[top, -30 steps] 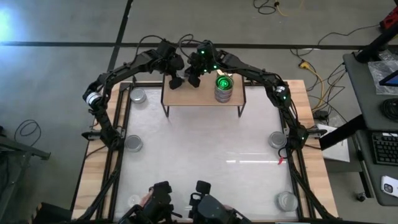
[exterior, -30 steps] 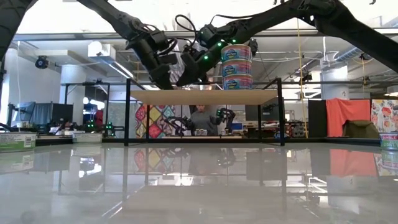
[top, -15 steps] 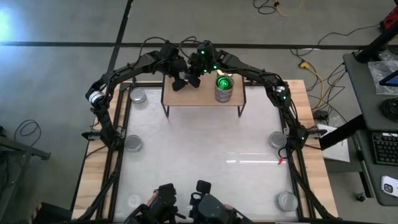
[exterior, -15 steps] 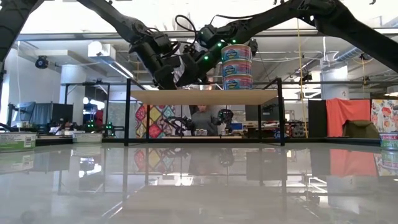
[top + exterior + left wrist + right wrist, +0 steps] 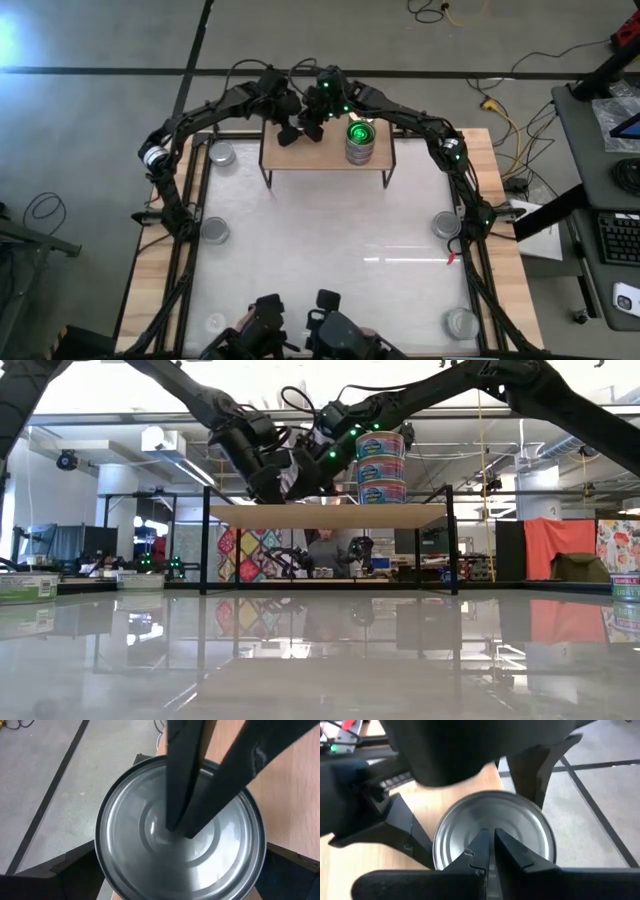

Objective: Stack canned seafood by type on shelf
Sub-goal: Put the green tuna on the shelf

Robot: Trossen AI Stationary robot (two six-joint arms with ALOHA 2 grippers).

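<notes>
I have both arms over the shelf (image 5: 325,155) at the table's (image 5: 330,250) far edge. My left gripper (image 5: 286,133) stands spread wide around a silver-topped tin (image 5: 177,832) on the shelf's left part, with my right gripper (image 5: 312,128) pinched closed, fingertips on that tin's lid. A stack of tins (image 5: 381,462) stands on the shelf's right part; loose tins (image 5: 214,231) lie around the table's edges.

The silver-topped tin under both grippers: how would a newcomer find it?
Find the shelf at the table's far edge. On its left half, the tin sits between the open left gripper and the shut right gripper. Unlike the stack beside it, it stands alone.
</notes>
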